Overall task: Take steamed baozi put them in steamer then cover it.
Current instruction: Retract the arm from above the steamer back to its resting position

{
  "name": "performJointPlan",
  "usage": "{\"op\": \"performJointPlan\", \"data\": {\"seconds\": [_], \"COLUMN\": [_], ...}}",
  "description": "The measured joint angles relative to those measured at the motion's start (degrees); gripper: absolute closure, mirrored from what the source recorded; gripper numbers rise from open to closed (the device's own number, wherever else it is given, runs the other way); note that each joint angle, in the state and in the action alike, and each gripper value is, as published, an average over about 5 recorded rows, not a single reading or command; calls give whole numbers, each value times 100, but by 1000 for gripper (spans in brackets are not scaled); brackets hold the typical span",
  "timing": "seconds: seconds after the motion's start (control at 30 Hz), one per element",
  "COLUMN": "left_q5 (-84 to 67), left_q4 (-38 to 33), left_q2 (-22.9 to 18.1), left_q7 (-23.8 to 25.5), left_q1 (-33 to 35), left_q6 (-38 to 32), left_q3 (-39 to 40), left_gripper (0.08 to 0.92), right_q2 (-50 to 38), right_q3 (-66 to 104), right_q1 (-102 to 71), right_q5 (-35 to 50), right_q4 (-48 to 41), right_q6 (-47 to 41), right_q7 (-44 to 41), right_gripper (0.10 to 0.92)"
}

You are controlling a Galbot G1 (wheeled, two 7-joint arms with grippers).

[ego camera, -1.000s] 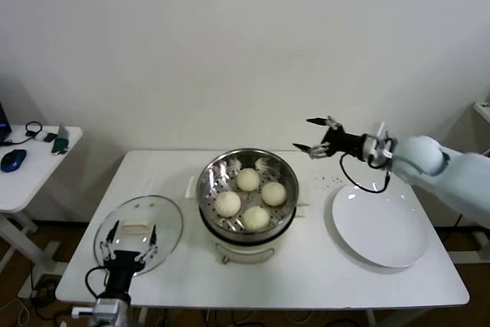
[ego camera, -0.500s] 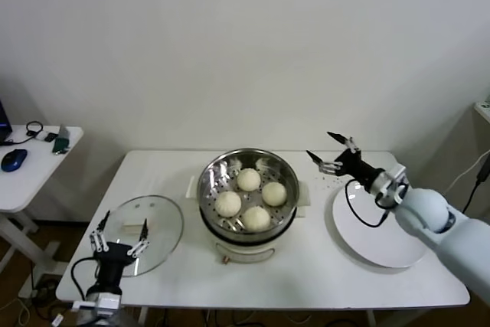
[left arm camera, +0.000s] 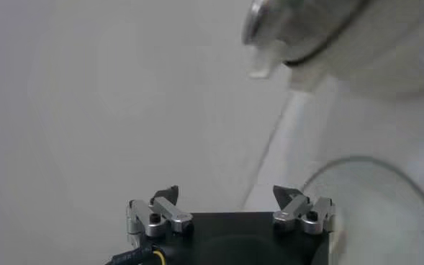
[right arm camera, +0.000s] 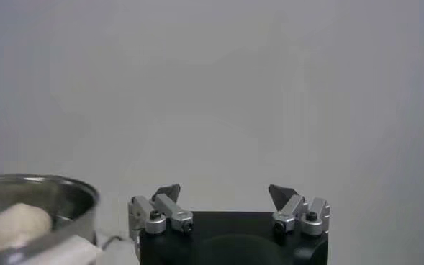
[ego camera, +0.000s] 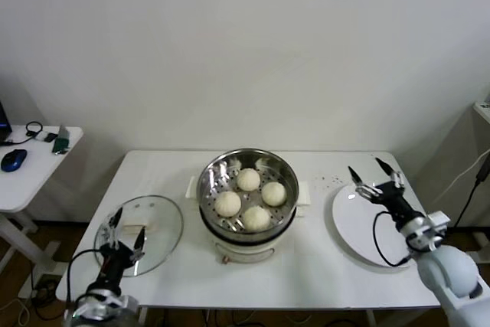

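Fingers spread wide on both grippers, nothing held, nothing touched. Left gripper (ego camera: 123, 229) down at the near left corner of the white rectangular table (ego camera: 306, 285), tips splayed over the middle of the round clear glass lid with metal rim (ego camera: 157, 223), hovering rather than gripping as far as can be told. Right gripper (ego camera: 375, 178) poised above the far rim of the flat round white plate (ego camera: 367, 235), tips pointing up and away, jaws just as wide. Same story in both wrist views: prongs well apart, air between them.

Lid lying flat on the table left of the pot, whitish oblong handle (ego camera: 138, 229) at its centre, partly hidden behind the left gripper. Off the steamer, so not covered yet.

Round shiny steel steamer basket with perforated bottom (ego camera: 214, 178) mid-table on a white electric pot base (ego camera: 253, 250). Four small smooth cream-white steamed buns (ego camera: 249, 198) already sitting inside, clustered close together. Plate bare, well right of the pot.

Small white side table (ego camera: 27, 181) off to the left with a blue computer mouse (ego camera: 13, 160), some black cable and a small greenish gadget, too small to identify. Can't read any writing or brand marks anywhere.
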Motion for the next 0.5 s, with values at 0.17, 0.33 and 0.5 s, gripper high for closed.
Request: {"op": "performJointPlan", "data": {"seconds": [0.17,0.33,0.5], "left_q5": [714,1244,1667], "left_q4": [207,563,1031], "left_q2": [25,3,-87], "left_q7": [101,83,-17], "left_q1": [-147,-402,-720], "left_q6": [241,378,436], "left_q3": [140,285,375], "left_gripper": [177,177,177], "right_q2": [385,694,942], "right_q3": [611,922,1074], "right_q1": [-426,-630,-771], "right_q5": [-135,-278,-420], "right_q4": [5,5,23], "right_q6": [0,13,33], "right_q7": [1,7,16], "right_gripper": [203,203,203]}}
